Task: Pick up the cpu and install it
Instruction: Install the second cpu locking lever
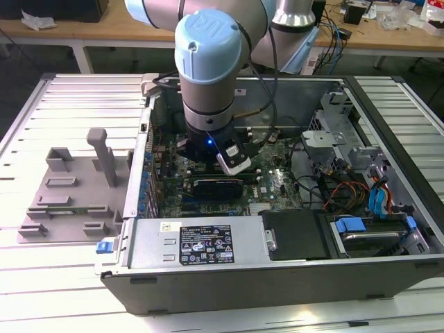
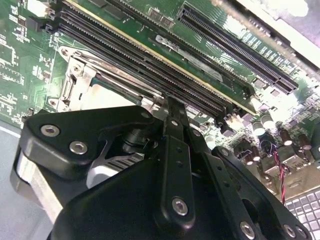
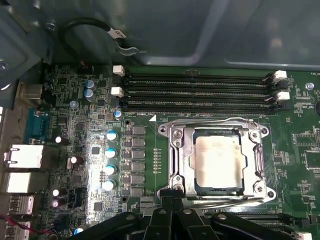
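Nothing I can read out for certain. Exterior view: black label (image 1: 207,244) on the grey power supply (image 1: 152,244), white print and small symbols, all too fine to make out; a small white sticker (image 1: 166,226) just beside it, also illegible. A raised emblem on the blue cap (image 1: 208,31) of my arm. First wrist view: tiny white lettering (image 3: 145,114) printed on the green motherboard (image 3: 95,150) by the memory slots, with a white triangle mark (image 3: 152,118) at the socket corner; a white tag (image 3: 115,32) on the black cable; faint marks on the cpu (image 3: 218,159) lid, unreadable.
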You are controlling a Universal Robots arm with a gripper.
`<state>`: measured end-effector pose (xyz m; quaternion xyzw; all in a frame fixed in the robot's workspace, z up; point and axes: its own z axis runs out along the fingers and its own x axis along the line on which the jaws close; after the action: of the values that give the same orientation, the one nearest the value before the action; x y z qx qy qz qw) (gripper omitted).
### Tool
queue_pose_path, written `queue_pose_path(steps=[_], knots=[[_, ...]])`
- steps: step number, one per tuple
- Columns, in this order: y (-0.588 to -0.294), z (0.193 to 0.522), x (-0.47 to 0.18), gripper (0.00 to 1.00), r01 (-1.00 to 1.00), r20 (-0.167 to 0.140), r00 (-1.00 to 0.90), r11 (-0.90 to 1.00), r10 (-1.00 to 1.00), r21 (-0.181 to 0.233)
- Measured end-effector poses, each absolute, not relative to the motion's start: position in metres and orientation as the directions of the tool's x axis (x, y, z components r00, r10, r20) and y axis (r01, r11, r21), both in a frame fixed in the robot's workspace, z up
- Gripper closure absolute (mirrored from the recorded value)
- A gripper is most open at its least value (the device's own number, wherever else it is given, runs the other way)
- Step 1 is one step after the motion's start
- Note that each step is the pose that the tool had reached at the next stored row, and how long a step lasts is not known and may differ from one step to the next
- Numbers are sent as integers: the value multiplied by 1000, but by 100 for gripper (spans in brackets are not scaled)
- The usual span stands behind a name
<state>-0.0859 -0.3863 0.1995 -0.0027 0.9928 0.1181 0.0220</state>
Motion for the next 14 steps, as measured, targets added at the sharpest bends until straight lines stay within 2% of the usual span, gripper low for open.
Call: queue_pose_path(steps=[8, 14], knots=[[-386, 201, -86, 89, -10, -44, -999, 971, 1, 240], [-389, 206, -79, 89, -2, -24, -1000, 971, 4, 239]])
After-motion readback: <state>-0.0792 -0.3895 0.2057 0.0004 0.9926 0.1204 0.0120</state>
